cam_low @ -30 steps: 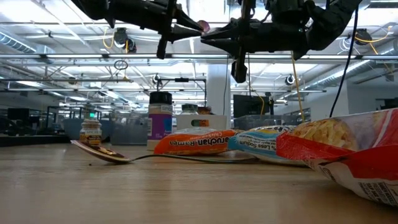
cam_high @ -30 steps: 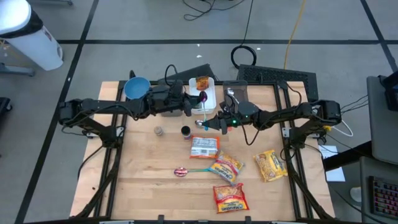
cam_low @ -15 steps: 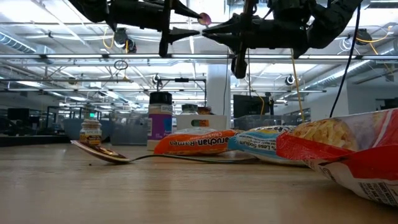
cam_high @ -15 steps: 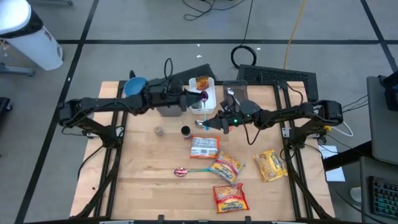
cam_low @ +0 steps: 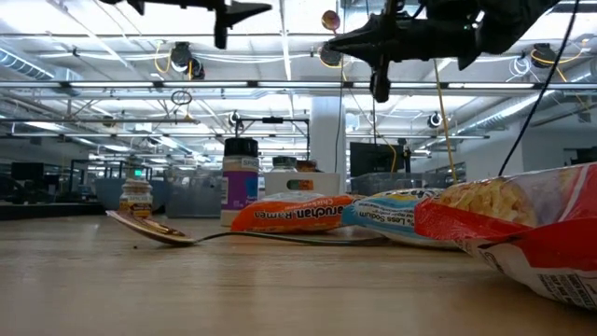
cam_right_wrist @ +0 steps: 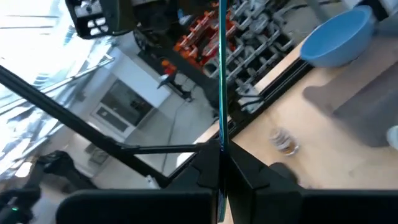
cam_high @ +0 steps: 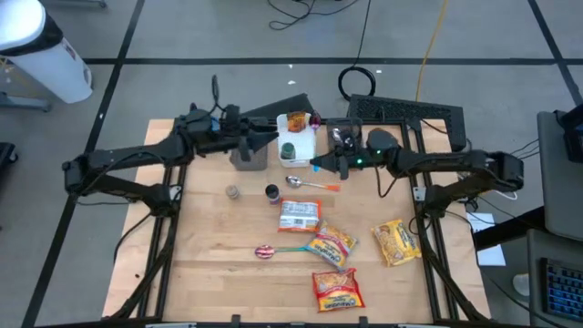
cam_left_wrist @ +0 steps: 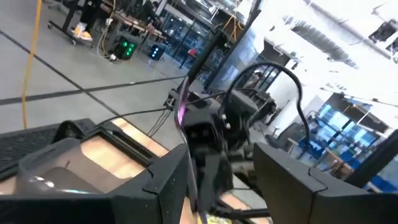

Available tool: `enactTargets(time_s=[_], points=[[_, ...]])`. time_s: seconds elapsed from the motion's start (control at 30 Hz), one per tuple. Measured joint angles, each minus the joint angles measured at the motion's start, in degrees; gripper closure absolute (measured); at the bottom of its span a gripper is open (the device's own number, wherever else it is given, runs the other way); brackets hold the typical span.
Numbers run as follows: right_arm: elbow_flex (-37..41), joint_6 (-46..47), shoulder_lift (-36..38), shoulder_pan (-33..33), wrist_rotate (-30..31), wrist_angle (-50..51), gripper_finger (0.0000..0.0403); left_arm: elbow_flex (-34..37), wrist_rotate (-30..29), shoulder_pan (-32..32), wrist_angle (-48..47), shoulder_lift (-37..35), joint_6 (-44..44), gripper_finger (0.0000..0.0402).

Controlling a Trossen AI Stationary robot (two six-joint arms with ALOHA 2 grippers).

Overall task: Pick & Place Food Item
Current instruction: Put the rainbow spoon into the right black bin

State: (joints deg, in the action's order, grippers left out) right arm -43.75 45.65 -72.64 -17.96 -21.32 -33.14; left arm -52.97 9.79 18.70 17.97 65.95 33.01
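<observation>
Near the top centre of the high view we see a white tray point(cam_high: 306, 142) holding an orange food packet point(cam_high: 296, 120) at its far end and a small green-and-white item point(cam_high: 288, 150) nearer us. Just left of it the left gripper point(cam_high: 271, 137) hangs above the table with its fingers partly apart and nothing between them. Just right of the tray the right gripper point(cam_high: 317, 162) is clamped tight on the thin teal handle of a spoon point(cam_right_wrist: 221, 74), which points from its fingers toward the far side of the table, closer to level than upright. A blue bowl point(cam_right_wrist: 336, 40) sits at the upper right of the right wrist view; we cannot tell what is in it. In the lower middle of the high view, a ramen packet point(cam_high: 299, 214) and three snack bags point(cam_high: 331, 244) lie loose on the table point(cam_high: 209, 264).
</observation>
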Motion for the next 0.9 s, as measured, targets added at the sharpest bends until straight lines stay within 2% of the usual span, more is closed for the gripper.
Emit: enactTargets(time_s=[0.43,0.67,0.9], points=[[0.00,-10.79,15.74,-6.57,0.08,24.97,0.0403,0.00,-8.36,-0.02,-24.33,-14.95,-5.94,0.0211],[0.00,-14.53,19.83,-7.21,0.40,38.69,0.0403,0.00,-8.47,-0.02,-29.20,-17.94,-5.88,0.0210],[0.02,-15.81,20.37,-7.12,1.32,43.11,0.0403,-0.06,-8.47,-0.02,-28.20,-17.12,-6.11,0.0210]])
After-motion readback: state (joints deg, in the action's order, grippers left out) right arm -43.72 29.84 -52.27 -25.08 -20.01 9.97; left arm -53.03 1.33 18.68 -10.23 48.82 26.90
